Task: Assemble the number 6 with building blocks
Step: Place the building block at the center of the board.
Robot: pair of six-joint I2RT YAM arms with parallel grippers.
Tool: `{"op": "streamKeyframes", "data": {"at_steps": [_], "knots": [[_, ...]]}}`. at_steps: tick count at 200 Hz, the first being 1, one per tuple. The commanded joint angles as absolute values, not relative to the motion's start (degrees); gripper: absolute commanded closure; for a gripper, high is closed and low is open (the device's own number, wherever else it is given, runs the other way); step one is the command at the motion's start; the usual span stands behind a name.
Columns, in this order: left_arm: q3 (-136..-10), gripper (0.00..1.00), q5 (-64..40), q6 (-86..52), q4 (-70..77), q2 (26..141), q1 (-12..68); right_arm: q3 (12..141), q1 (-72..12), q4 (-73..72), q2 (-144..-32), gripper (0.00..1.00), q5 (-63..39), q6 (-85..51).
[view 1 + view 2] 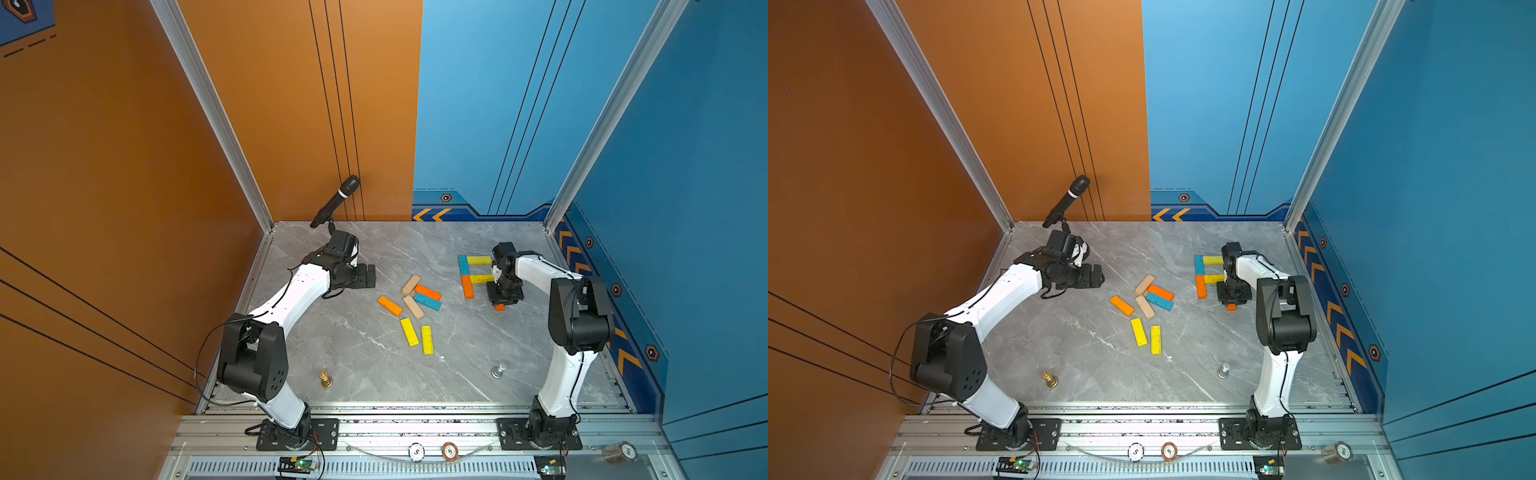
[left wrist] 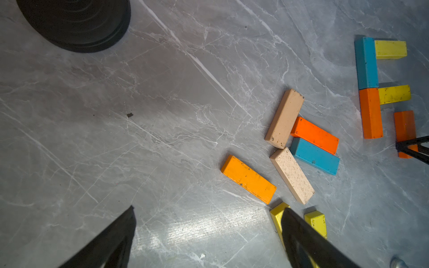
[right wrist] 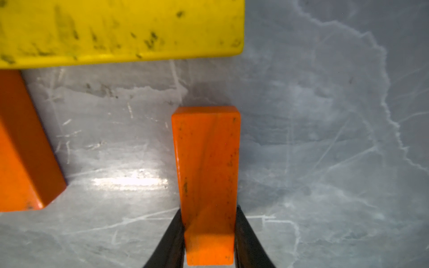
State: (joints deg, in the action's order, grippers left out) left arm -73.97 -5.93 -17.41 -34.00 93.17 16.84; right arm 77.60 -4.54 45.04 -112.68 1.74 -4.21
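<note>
A partial figure is laid out at the far right of the grey marbled desk [image 1: 353, 353]. A blue plank-shaped block [image 1: 464, 264] and an orange plank-shaped block [image 1: 468, 286] are set end to end as the upright stroke. Two yellow plank-shaped blocks, one at the top [image 1: 479, 260] and one at mid-height [image 1: 482, 279], are butted against that stroke as crossbars.

A second orange block [image 3: 206, 174] is gripped across its width by the closed jaws of the right arm [image 1: 540, 270]. It is held parallel to the upright stroke, with its far end just short of the free end of the middle yellow bar. Whether it rests on the desk or is held just above it cannot be told.

The step in hand is judged to be the placing of the right-hand side of the loop of the 6. For the next move, the block would need to be slid up until it meets the yellow bar, kept square, and then released.

A closing piece along the bottom is still wanted. It could be drawn from the seven loose blocks [image 1: 414, 307] scattered at the middle of the desk.

The jaws of the left arm [image 1: 299, 291] are spread wide and hold nothing, poised over bare desk beside that loose group.
</note>
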Motion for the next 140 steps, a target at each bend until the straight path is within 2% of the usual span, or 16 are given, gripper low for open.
{"op": "streamKeyframes", "data": {"at_steps": [1, 52, 77, 98, 140], "knots": [[-73.6, 0.02, -4.7, -16.6, -33.9, 93.6, 16.9, 78.9, -4.3, 46.7, -114.4, 0.66, 2.1, -3.2], [-73.7, 0.02, -4.7, -16.6, -33.8, 93.9, 16.9, 80.2, -4.2, 46.8, -114.9, 0.62, 1.5, -3.1], [-73.6, 0.02, -4.5, -16.7, -33.8, 93.9, 16.9, 80.7, -4.7, 47.2, -113.3, 0.49, 1.2, -3.4], [-73.6, 0.02, -4.5, -16.6, -33.8, 93.7, 17.0, 80.2, -5.1, 46.9, -109.8, 0.43, 2.1, -5.0], [-73.3, 0.02, -4.8, -16.2, -33.8, 92.7, 17.0, 70.9, -5.3, 41.7, -97.7, 0.43, 2.9, -13.6]]}}
